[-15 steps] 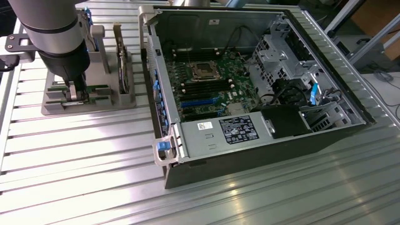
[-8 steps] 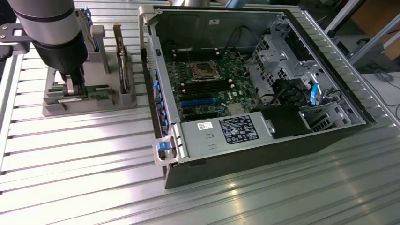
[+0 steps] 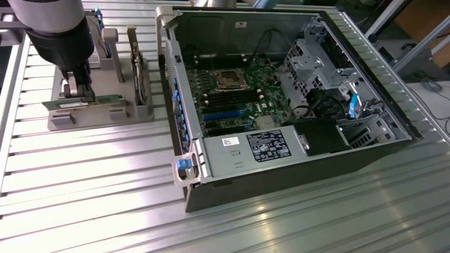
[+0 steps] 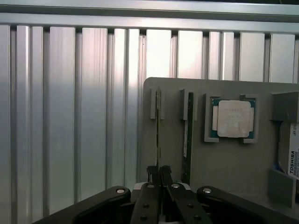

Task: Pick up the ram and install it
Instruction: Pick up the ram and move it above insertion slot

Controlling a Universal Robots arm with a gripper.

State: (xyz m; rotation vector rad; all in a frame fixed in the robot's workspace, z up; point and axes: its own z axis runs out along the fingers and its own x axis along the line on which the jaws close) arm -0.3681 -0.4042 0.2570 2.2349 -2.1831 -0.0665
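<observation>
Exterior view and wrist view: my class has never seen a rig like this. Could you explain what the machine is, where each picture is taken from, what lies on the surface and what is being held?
The machine is a robot arm that ends in a gripper. The exterior view comes from a camera off the arm. The wrist view comes from a camera on the wrist, looking along the gripper. On the ribbed metal table lie a grey holder and an open computer case. The holder carries one thin memory stick on edge, a square processor chip and a hard drive. The gripper is shut on one stick, the ram, which is lifted out of its slots, above the holder. The second stick stands in the holder.
</observation>
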